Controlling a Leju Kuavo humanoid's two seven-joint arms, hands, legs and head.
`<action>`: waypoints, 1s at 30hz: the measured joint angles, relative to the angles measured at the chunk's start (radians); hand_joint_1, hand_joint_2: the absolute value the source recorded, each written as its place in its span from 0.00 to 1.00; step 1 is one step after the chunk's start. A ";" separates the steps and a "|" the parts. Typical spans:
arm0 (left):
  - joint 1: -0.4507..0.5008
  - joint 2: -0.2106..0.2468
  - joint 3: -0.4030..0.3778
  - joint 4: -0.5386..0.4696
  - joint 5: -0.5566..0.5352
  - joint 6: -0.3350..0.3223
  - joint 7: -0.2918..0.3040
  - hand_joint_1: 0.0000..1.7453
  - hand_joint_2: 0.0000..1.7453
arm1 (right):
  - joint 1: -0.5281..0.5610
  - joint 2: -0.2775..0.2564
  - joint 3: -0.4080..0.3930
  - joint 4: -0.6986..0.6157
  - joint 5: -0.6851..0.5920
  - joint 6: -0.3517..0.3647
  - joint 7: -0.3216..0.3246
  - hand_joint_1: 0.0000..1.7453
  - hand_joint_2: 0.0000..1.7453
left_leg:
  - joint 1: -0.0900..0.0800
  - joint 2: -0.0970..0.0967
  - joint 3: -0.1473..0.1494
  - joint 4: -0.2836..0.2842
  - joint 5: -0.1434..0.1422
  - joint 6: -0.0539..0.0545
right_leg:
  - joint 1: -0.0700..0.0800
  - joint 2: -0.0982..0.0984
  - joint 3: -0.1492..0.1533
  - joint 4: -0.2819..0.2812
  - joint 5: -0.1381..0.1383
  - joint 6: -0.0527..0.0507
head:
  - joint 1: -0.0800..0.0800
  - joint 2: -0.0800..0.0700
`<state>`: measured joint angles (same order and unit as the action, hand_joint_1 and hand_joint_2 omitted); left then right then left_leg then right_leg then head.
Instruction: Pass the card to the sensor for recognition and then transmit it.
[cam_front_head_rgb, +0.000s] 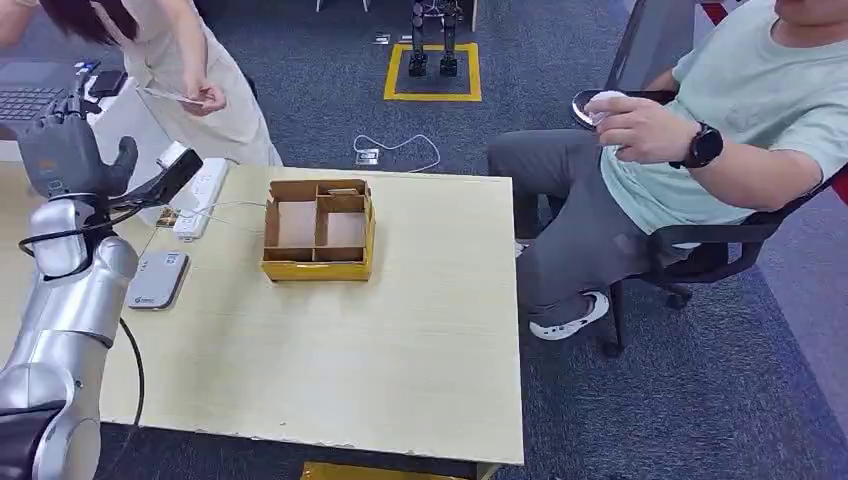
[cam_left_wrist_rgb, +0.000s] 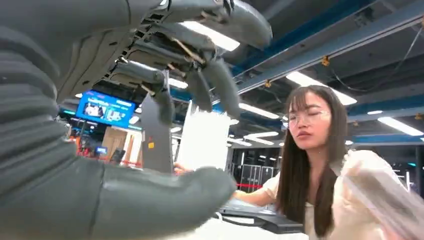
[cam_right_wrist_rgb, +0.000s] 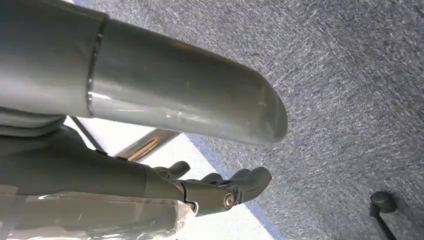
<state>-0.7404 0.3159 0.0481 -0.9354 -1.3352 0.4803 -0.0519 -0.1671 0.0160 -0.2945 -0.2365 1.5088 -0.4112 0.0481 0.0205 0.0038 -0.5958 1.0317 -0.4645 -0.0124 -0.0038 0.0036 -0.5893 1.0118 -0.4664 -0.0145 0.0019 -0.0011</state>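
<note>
One left hand (cam_front_head_rgb: 62, 148) raised at the table's (cam_front_head_rgb: 400, 340) left edge, fingers spread and empty, person's hand (cam_front_head_rgb: 205, 97) holding a card (cam_front_head_rgb: 165, 94) beyond it, card reader (cam_front_head_rgb: 158, 279) below, right hand's (cam_right_wrist_rgb: 220, 187) state unclear.

Card (cam_front_head_rgb: 172, 96): thin, flat, pale and see-through; pinched in a person's hand (cam_front_head_rgb: 205, 97) beyond the far left corner of the table (cam_front_head_rgb: 400, 350), held roughly level (also seen in the left wrist view at the picture's edge (cam_left_wrist_rgb: 385, 200), blurred).
Sensor (cam_front_head_rgb: 158, 279): flat grey slab with rounded corners, small blue mark near one corner; lies face up on the table near its left edge, just beside the silver left arm, well apart from the card.
</note>
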 joint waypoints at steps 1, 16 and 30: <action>0.000 0.000 0.000 0.001 0.001 0.000 -0.001 0.00 1.00 | 0.000 0.000 0.000 0.000 0.000 0.000 0.000 0.00 0.00 | 0.000 0.000 0.000 0.000 0.000 0.000 | 0.000 0.000 0.000 0.000 0.000 0.000 | 0.000 0.000; 0.118 0.287 -0.036 -0.172 0.625 -0.735 -0.350 0.00 1.00 | 0.016 -0.011 -0.024 0.000 -0.064 0.004 -0.103 0.00 0.00 | 0.001 0.012 -0.001 -0.001 -0.002 -0.003 | 0.000 0.013 -0.004 0.002 0.000 -0.001 | 0.001 0.000; 0.606 0.743 0.008 -0.686 0.822 -0.829 -0.296 0.00 1.00 | 0.034 -0.027 -0.058 0.000 -0.088 -0.008 -0.110 0.00 0.00 | 0.000 0.005 -0.003 -0.002 -0.005 -0.004 | 0.000 0.005 -0.005 0.001 -0.003 -0.002 | -0.001 0.000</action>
<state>-0.1340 1.0586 0.0557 -1.6210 -0.5128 -0.3487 -0.3479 -0.1331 -0.0114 -0.3529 -0.2361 1.4206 -0.4189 -0.0618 0.0209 0.0084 -0.5989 1.0298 -0.4690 -0.0166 -0.0037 0.0084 -0.5939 1.0129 -0.4696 -0.0165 0.0008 -0.0008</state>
